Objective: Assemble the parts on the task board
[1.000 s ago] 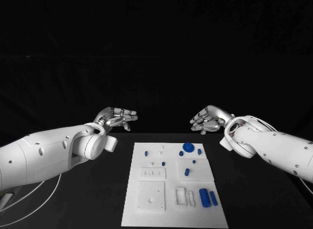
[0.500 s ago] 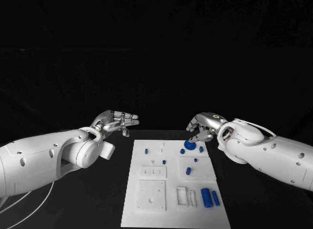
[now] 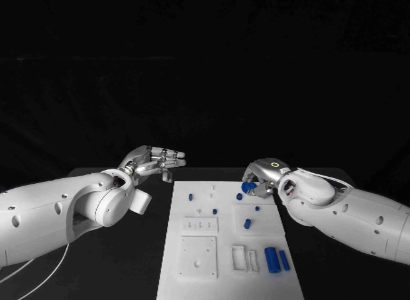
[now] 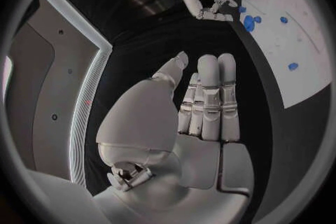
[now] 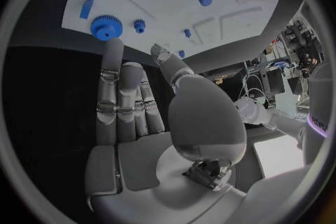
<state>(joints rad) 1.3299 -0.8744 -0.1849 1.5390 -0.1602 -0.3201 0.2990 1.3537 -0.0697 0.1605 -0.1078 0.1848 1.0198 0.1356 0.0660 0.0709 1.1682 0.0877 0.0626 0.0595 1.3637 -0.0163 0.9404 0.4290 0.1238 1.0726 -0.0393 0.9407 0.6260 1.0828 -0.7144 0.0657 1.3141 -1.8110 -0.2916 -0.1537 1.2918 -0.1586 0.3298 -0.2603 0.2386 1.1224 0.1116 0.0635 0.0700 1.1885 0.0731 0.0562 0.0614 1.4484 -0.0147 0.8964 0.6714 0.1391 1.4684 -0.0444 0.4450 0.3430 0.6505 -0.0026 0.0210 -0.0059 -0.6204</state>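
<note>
The right hand point(image 3: 262, 179) has come down to the far edge of the board point(image 3: 227, 262), its empty fingers spread just above the blue gear point(image 5: 106, 27). The left hand point(image 3: 153, 160) stays open, off the board's left, over the tabletop point(image 3: 115, 262).

The hands flank the task board point(image 3: 205, 262), which bears the parts point(image 3: 272, 258).

My right hand point(image 5: 140, 117) is reaching, fingers apart, toward the blue gear point(image 5: 106, 27) lying near the task board point(image 5: 175, 11) edge.
</note>
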